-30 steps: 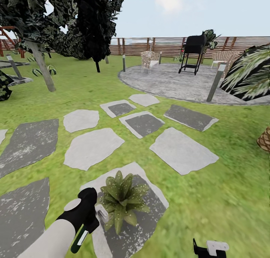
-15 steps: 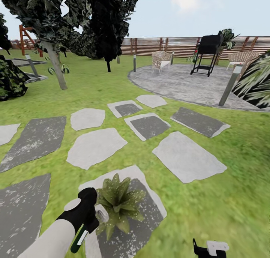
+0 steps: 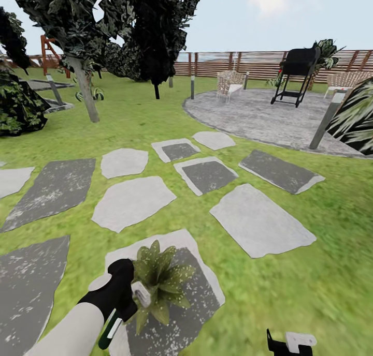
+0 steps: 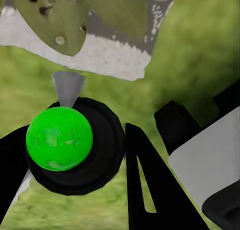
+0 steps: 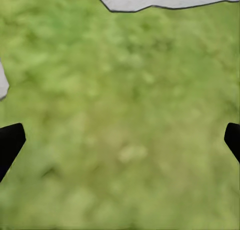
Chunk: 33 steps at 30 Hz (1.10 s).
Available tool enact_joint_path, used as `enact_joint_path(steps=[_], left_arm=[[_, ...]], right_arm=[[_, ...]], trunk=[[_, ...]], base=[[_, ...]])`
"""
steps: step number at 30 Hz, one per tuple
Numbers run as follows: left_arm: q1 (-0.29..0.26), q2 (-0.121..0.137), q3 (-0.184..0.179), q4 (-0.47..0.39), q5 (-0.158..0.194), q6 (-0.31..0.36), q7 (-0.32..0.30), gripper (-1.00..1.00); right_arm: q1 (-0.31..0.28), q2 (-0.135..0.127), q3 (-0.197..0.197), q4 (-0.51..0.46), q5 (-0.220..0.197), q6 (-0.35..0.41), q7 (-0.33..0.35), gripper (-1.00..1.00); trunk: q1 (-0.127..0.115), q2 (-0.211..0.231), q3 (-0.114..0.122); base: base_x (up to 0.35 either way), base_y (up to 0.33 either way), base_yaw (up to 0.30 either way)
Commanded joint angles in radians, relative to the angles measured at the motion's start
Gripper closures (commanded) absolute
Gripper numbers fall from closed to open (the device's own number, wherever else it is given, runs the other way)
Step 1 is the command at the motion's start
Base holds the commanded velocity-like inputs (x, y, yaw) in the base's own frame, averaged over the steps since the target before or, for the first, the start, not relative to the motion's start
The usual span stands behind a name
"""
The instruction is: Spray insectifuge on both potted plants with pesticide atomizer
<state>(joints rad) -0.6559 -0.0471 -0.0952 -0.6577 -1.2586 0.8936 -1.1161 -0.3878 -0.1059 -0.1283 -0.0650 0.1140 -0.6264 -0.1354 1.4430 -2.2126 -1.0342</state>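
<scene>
Garden lawn [image 3: 155, 123]: left gripper [image 3: 120, 288] clamps the pesticide atomizer [image 3: 129, 307] (nozzle pointing toward potted plant [image 3: 160, 281] leaves)

Green lawn [image 3: 321, 294] fills the lower frame, crossed by flat grey stepping stones [image 3: 261, 222], some pale and some dark-centred. In the upper right a round paved patio [image 3: 259, 115] carries a black grill [image 3: 296, 75] and a wicker chair [image 3: 230, 84]. A brown slatted fence [image 3: 243, 63] runs behind it under a pale blue sky. Dark-leaved trees [image 3: 150, 30] stand at upper left, a round bush [image 3: 18, 105] at the left edge, and a grey post [image 3: 327, 119] at right.
</scene>
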Motion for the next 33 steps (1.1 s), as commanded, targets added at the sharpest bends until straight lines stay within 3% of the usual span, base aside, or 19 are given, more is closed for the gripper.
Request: enact_joint_path(steps=[1,14,18,23,26,30,33], left_arm=[[-0.001,0.0,-0.001,-0.001,-0.009,0.005,-0.01,1.0],[0.016,0.007,0.003,0.01,-0.007,0.002,-0.01,1.0],[0.059,0.005,0.002,0.005,-0.007,-0.072,-0.008,1.0],[0.064,-0.019,0.002,0.004,-0.007,-0.087,-0.008,1.0],[0.078,-0.008,0.003,0.014,-0.008,-0.089,-0.008,1.0],[0.115,-0.003,0.003,0.014,-0.007,-0.09,0.083,1.0],[0.122,-0.006,0.006,0.005,0.027,-0.09,0.128,1.0]], right_arm=[[0.0,0.0,-0.007,0.001,0.011,-0.003,-0.004,-1.0],[0.0,-0.001,-0.007,0.001,0.01,-0.003,-0.004,-1.0],[0.0,-0.001,-0.007,0.001,0.011,-0.003,-0.004,-1.0],[0.0,-0.002,-0.007,0.001,0.012,-0.003,-0.004,-1.0],[0.0,-0.003,-0.007,0.002,0.012,-0.003,-0.004,-1.0],[0.0,-0.006,-0.007,0.002,0.012,-0.003,-0.004,-1.0],[0.0,-0.007,-0.007,0.002,0.012,-0.003,-0.004,-1.0]], trunk=[[0.0,0.0,-0.001],[0.0,0.0,-0.001],[0.0,0.0,-0.001],[0.0,0.0,-0.001],[0.0,0.0,-0.001],[0.0,0.0,-0.001],[0.0,0.0,-0.001]], base=[[-0.006,-0.002,0.252],[-0.001,0.0,0.03],[0.0,0.0,0.0],[0.0,0.0,0.0],[0.0,0.0,0.0],[0.0,0.0,0.0],[0.0,0.0,0.0]])
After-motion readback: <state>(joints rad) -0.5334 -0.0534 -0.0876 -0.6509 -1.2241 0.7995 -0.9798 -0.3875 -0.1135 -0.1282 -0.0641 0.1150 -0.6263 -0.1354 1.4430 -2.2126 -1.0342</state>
